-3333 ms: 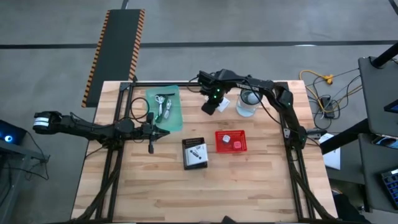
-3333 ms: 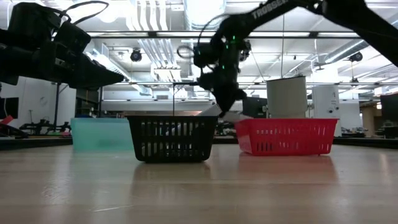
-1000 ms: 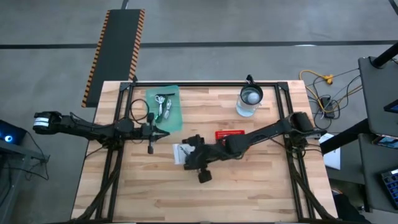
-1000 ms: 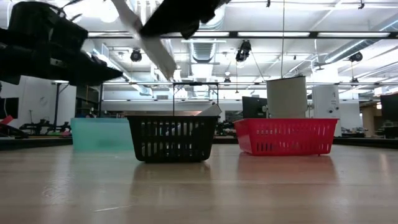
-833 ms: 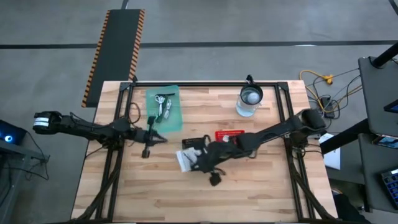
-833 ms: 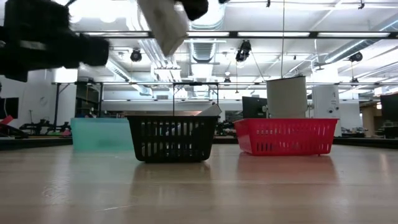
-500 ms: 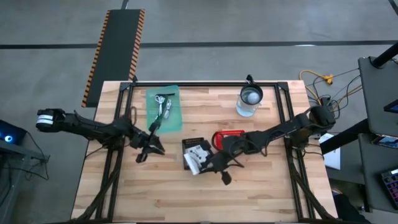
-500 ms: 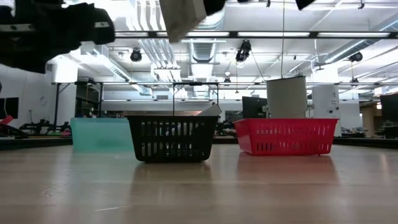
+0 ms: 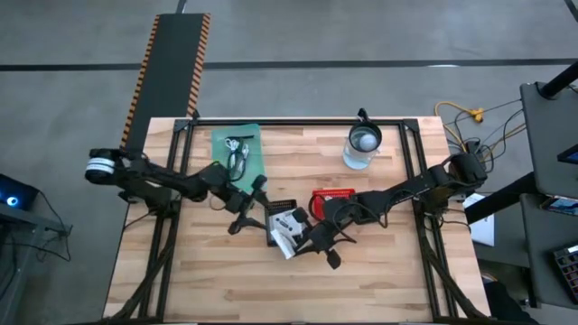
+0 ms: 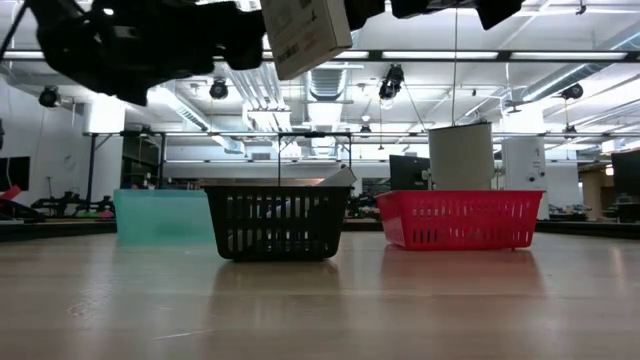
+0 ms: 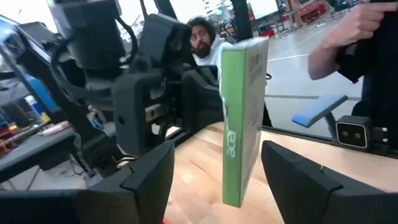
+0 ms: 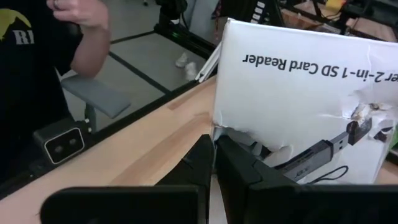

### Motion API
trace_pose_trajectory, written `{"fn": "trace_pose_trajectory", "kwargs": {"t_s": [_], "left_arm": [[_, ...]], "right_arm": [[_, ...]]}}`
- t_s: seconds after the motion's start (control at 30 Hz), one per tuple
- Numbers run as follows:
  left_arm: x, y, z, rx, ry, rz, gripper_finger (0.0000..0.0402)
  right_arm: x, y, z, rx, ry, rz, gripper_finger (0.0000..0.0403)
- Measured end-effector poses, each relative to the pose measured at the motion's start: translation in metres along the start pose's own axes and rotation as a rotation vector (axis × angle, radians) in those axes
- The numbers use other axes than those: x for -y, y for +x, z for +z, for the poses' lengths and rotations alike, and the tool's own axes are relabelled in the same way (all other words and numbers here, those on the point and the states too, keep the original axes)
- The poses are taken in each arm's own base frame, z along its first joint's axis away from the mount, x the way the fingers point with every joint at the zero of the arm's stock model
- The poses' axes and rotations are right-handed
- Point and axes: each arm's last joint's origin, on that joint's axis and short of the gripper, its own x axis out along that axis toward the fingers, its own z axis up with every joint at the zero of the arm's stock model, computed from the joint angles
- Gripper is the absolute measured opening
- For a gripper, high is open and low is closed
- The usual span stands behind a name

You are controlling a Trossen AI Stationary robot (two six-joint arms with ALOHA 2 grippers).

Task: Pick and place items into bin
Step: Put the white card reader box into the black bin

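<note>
A flat white card-reader box (image 12: 298, 106) with a green side (image 11: 242, 118) hangs in the air, my right gripper (image 12: 214, 143) shut on it. In the high view the box (image 9: 285, 238) is over the near edge of the black basket (image 9: 282, 208). In the low view the box (image 10: 305, 35) is well above that basket (image 10: 277, 222). My left gripper (image 11: 217, 152) is open, with one finger on either side of the box's green side and a gap to each. In the high view it (image 9: 246, 209) stands just left of the black basket. My right gripper pinches the box between its two fingers at the edge of the printed white face (image 12: 227, 134), near a corner. The fingers come from the table's right side, about level. The box is lifted clear and tilted, with nothing under it but the black basket.
A red basket (image 9: 336, 195) stands right of the black one. A green bin (image 9: 244, 153) with silvery bits sits at the far left, a clear jug (image 9: 363, 144) at the far right. A person in a dark shirt (image 12: 37, 81) stands beyond the table edge.
My left gripper has swung from the table's left toward the black basket and the box, risen, rolled and opened. My right gripper has carried the box a long way toward the table's near edge and turned it.
</note>
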Motion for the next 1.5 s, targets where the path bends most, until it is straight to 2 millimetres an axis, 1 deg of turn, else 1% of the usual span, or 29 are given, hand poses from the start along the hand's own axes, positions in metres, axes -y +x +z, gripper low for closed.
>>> {"fn": "trace_pose_trajectory", "kwargs": {"t_s": [0.2, 0.4, 0.63, 0.83, 0.97, 1.13, 1.23, 1.3, 1.37, 1.5], "left_arm": [[-0.007, 0.018, -0.009, 0.0, -0.019, -0.059, 0.0226], [-0.013, 0.033, -0.013, 0.025, -0.024, -0.125, 0.0226], [-0.013, 0.034, -0.011, 0.062, -0.02, -0.198, 0.0226], [-0.015, 0.037, -0.01, 0.064, -0.016, -0.197, 0.0226], [-0.018, 0.042, -0.008, 0.079, -0.004, -0.196, 0.0226], [-0.02, 0.05, -0.015, 0.064, -0.019, -0.204, 0.0225], [-0.02, 0.053, -0.02, 0.056, -0.025, -0.207, 0.0209], [-0.02, 0.054, -0.022, 0.051, -0.026, -0.208, 0.0188], [-0.02, 0.054, -0.023, 0.05, -0.024, -0.209, 0.016], [-0.02, 0.054, -0.023, 0.051, -0.026, -0.218, 0.0088]], "right_arm": [[0.0, 0.0, 0.0, -0.002, -0.03, 0.001, 0.0008], [0.0, 0.0, -0.001, -0.009, -0.04, 0.002, 0.0008], [0.0, -0.001, -0.002, -0.017, -0.038, 0.001, 0.0008], [0.0, -0.001, -0.001, -0.016, -0.05, -0.001, 0.0008], [0.002, -0.001, -0.002, -0.017, -0.049, -0.01, 0.0009], [0.005, -0.002, -0.003, -0.019, -0.046, -0.017, 0.0008], [0.005, -0.002, -0.003, -0.02, -0.044, -0.016, 0.0009], [0.005, -0.002, -0.003, -0.021, -0.043, -0.016, 0.0008], [0.005, -0.002, -0.003, -0.021, -0.041, -0.016, 0.0008], [0.004, -0.002, -0.003, -0.021, -0.041, -0.015, 0.0009]]}}
